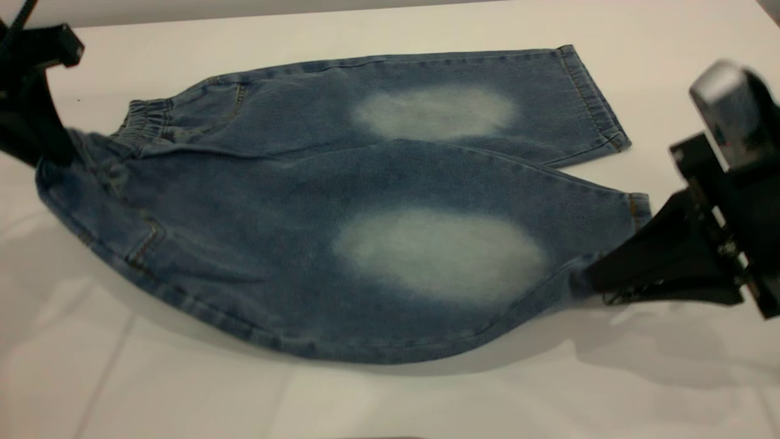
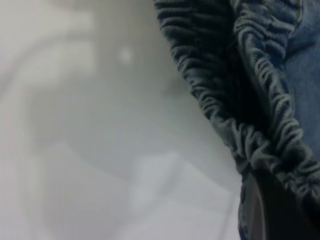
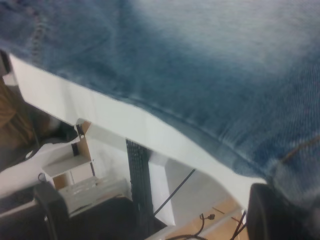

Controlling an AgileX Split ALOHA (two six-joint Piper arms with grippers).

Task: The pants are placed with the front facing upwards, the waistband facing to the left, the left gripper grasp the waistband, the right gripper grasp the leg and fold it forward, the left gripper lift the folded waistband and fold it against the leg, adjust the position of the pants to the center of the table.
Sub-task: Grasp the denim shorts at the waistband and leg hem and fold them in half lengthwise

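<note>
Blue denim pants with pale faded knee patches lie across the white table, elastic waistband to the left. My left gripper is at the far left, shut on the near corner of the waistband and holding it off the table. The gathered waistband runs down the right side of the left wrist view beside a dark finger. At the right, my right gripper is shut on the hem of the near leg. That leg hangs raised between both grippers, over part of the far leg. Denim covers most of the right wrist view.
The raised leg casts a shadow on the bare table in front. In the right wrist view the table's edge shows, with a black stand, cables and wooden floor beyond it.
</note>
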